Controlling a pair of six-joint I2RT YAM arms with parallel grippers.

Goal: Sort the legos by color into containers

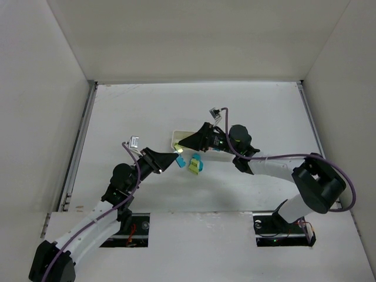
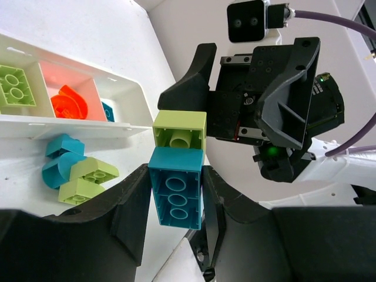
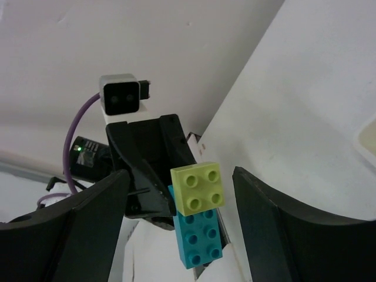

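Note:
My left gripper (image 2: 176,202) is shut on a cyan-blue lego (image 2: 176,194) with a yellow-green lego (image 2: 180,129) stuck on its far end. My right gripper (image 3: 181,176) is open; its jaws stand wide on either side of the yellow-green lego (image 3: 198,188) without touching it. The cyan-blue lego (image 3: 200,238) shows below it. The white tray (image 2: 76,126) holds a yellow-green lego (image 2: 14,88), an orange-red piece (image 2: 69,103) and a cyan-blue piece (image 2: 107,110), one per compartment. From above, both grippers (image 1: 174,160) (image 1: 183,143) meet beside the tray (image 1: 174,136).
Loose cyan-blue pieces (image 2: 59,161) and yellow-green pieces (image 2: 88,179) lie on the table just outside the tray's near wall; they also show in the top view (image 1: 194,163). White walls enclose the table on three sides.

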